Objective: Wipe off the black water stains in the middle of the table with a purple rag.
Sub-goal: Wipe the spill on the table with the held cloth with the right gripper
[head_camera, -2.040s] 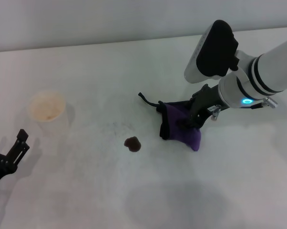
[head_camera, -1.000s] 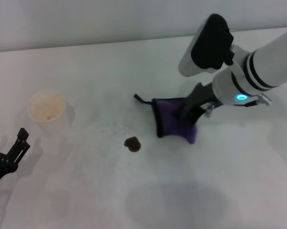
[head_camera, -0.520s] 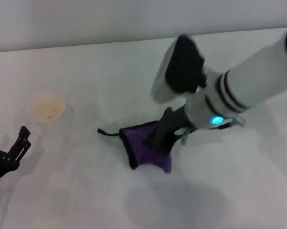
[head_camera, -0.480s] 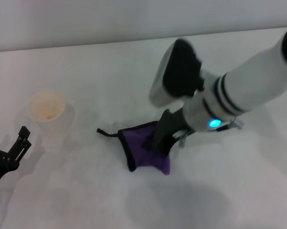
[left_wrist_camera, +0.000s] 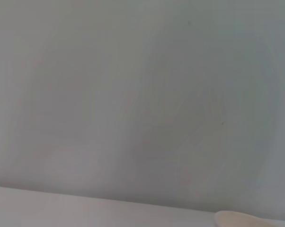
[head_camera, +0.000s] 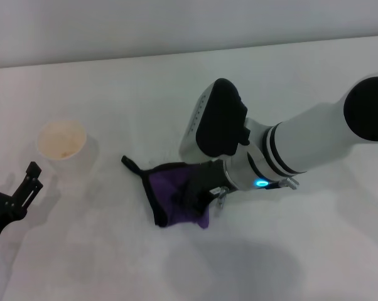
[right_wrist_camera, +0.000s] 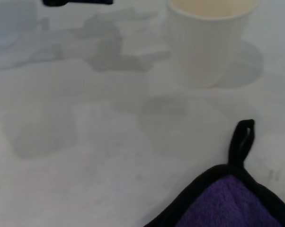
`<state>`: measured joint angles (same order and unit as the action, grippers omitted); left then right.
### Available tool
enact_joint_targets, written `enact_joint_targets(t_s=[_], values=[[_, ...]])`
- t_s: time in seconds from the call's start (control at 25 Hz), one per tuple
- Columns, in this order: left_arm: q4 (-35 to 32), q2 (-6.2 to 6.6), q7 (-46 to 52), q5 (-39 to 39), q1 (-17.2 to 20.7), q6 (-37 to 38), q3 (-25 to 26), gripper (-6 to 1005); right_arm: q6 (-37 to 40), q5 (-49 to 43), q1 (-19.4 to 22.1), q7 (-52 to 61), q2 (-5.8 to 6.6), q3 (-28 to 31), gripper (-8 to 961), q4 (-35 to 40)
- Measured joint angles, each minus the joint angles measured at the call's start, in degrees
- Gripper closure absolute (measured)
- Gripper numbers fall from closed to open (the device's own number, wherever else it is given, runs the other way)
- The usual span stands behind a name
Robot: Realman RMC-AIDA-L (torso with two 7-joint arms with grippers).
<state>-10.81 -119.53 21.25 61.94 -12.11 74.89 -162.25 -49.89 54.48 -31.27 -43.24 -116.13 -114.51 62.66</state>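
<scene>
Purple rag point(head_camera: 172, 199) lies bunched on the white table point(head_camera: 113, 88) near the middle of the head view, its black edging showing along the side toward the robot's left and its short black loop point(head_camera: 130, 165) pointing away toward the paper cup. The right gripper point(head_camera: 198, 190) is down on the rag from the robot's right side, its dark fingers pressed together on the cloth, pinching a fold of it against the tabletop; the white forearm with its black bands and a small blue light reaches in from the right edge. No dark blot shows on the table; the rag and gripper cover the spot where they rest. A white paper cup point(head_camera: 61, 142) stands upright well apart on the robot's left. The left gripper point(head_camera: 13, 191) sits parked low at the left edge of the head view, its two black fingers spread apart, holding nothing. In the right wrist view the rag's purple pile and black border point(right_wrist_camera: 227, 201) fill one corner, the loop point(right_wrist_camera: 241, 137) lying flat on the table toward the cup point(right_wrist_camera: 210, 33). The left wrist view shows only the pale wall, the table's edge and a bit of the cup's rim.
</scene>
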Motion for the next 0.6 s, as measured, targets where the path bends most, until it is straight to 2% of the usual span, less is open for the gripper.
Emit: enact_joint_targets(t_s=[0.24,0.6], values=[[0.00,0.00,0.02,0.05,0.20,-0.01,0.00,111,5.79,2.34,-0.57,0.00,-0.01,0.37,881,-4.37],[0.38,0.08,0.01,0.72,0.42,0.00,0.00,111,13.06,2.50,-0.06,0.00,0.29,5.60,882,-7.89]])
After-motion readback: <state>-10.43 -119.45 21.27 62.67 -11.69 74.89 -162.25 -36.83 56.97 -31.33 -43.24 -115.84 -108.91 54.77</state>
